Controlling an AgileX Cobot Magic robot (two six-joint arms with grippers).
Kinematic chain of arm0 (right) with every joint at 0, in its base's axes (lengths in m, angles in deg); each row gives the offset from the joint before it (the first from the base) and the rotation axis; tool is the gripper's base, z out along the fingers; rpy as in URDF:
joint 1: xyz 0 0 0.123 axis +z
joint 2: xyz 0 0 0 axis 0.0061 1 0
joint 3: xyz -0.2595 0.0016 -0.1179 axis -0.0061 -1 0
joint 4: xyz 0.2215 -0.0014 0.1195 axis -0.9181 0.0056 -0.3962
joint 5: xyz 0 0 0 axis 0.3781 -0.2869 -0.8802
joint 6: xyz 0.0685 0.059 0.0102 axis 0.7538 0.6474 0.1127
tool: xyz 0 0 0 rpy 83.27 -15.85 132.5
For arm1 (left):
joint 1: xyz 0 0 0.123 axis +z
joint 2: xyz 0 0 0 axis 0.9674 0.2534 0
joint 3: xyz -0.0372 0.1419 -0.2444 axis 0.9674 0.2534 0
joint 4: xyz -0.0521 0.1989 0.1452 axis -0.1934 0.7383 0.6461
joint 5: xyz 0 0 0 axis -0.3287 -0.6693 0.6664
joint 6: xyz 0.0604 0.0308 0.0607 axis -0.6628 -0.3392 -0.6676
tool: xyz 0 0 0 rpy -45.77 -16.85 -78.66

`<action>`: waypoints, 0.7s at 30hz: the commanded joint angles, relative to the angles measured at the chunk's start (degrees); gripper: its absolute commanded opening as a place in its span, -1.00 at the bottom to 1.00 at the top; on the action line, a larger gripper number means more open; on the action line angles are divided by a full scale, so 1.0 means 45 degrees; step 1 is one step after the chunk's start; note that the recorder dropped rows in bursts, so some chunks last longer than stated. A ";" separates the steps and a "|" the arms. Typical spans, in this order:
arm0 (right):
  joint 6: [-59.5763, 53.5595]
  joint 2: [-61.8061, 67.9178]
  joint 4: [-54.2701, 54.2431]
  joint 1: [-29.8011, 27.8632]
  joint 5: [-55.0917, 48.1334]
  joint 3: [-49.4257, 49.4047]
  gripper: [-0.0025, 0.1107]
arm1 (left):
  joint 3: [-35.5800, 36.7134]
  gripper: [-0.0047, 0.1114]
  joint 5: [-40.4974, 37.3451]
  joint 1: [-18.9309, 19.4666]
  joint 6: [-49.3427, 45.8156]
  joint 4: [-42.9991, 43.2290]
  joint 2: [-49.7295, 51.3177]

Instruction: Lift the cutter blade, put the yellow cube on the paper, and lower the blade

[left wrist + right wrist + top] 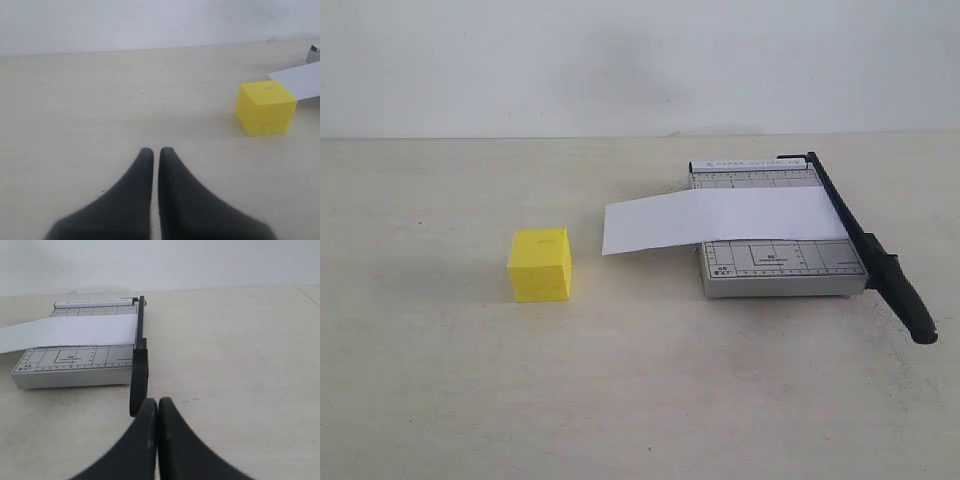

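Note:
The yellow cube (541, 264) (265, 107) rests on the table, left of the grey cutter board (775, 255) (75, 362). A white paper strip (720, 219) (70, 332) (300, 80) lies across the board and sticks out past its left side. Down flat along the board's right edge lies the black cutter blade (865, 245) (139, 360), its thick handle pointing toward the table front. My left gripper (156, 150) is shut and empty, short of the cube. My right gripper (158, 401) is shut and empty, in front of the handle end. Neither gripper shows in the exterior view.
The pale table (640, 400) runs back to a white wall (620, 60). Nothing else stands on it.

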 commanded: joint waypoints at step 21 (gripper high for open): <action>-0.0010 -0.0061 0.0150 -0.0045 0.0702 -0.0002 -0.96 | -0.0041 -0.84 0.0162 -0.0008 0.0105 0.0000 -0.0041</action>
